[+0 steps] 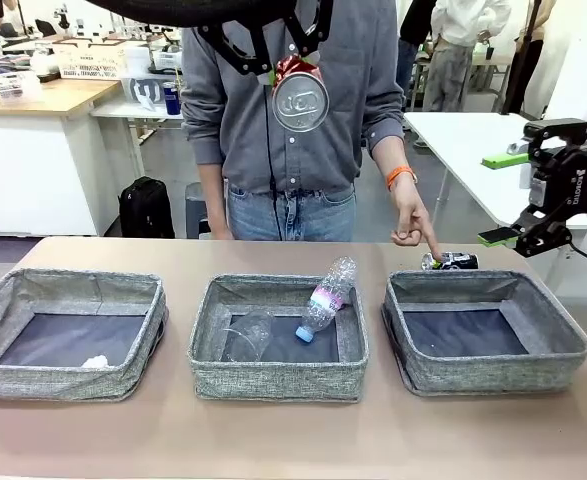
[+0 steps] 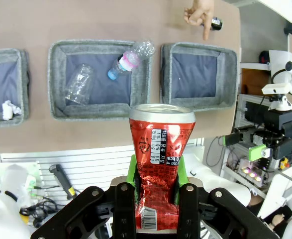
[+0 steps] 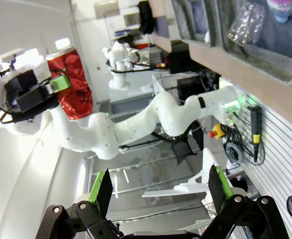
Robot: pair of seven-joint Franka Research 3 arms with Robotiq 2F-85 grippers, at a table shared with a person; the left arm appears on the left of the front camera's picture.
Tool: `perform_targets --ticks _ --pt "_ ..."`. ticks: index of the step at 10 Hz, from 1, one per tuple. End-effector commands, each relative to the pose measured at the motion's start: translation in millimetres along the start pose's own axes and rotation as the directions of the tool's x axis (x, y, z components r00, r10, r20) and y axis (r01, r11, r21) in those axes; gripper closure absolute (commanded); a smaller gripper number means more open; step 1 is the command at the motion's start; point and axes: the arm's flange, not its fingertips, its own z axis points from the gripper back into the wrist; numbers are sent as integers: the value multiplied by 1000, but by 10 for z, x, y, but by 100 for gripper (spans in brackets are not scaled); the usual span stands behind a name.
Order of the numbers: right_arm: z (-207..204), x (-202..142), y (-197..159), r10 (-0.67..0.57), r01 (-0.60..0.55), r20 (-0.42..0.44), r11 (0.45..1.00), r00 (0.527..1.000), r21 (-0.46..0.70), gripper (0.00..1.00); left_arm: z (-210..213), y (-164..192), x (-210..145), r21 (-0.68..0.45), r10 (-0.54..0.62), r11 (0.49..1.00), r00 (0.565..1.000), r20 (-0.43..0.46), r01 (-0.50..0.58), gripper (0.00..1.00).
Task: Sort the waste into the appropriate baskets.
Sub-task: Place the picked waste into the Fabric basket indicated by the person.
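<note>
Left gripper (image 2: 155, 174) holds a dented red can (image 2: 161, 144) high over the table (image 1: 293, 440), jaws clamped on its lower half.

Right gripper (image 1: 501, 197) hangs off the table's right edge, jaws wide apart and holding nothing. Three bins sit in a row with narrow gaps between them and a strip of open tabletop along their near walls. A paper ball (image 1: 95, 362) lies in the left bin (image 1: 33, 375). In the middle bin (image 1: 273, 380) a cup (image 1: 248, 335) lies flat and a bottle (image 1: 325, 298) leans over the far rim, cap down. A dark can (image 1: 451, 261) lies just behind the right bin's (image 1: 493, 375) far rim, a person's hand (image 1: 411, 220) pointing at it.
</note>
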Motion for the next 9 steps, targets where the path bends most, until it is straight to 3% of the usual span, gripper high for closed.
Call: perform_targets --ticks 1,2,3,4,5,7,9 --pt "57 -111 -11 -10 10 1 996 1000 -87 0 -13 -75 -28 -71 -85 994 996 33 87 69" --pt "214 -261 -112 -6 13 33 974 999 -225 0 -129 -223 -55 -102 -127 986 990 60 133 69" --pt "541 -455 -397 92 -91 -16 921 996 -378 0 -393 -425 -109 -153 -214 963 974 79 223 69" --pt "849 -668 -662 8 9 45 930 999 -367 0 -742 -645 -174 -217 -282 933 958 53 287 69" --pt "1174 -904 -834 -40 106 182 924 983 -366 0 -1117 -911 -255 -240 -336 909 940 62 341 69" --pt "1791 -1333 -912 -53 183 399 938 915 -295 0 -1771 -1377 -274 -179 -387 897 914 122 404 69" --pt "2062 -1579 -847 -22 201 541 940 841 -275 0 -2303 -1728 -64 -89 -405 903 903 144 419 69"
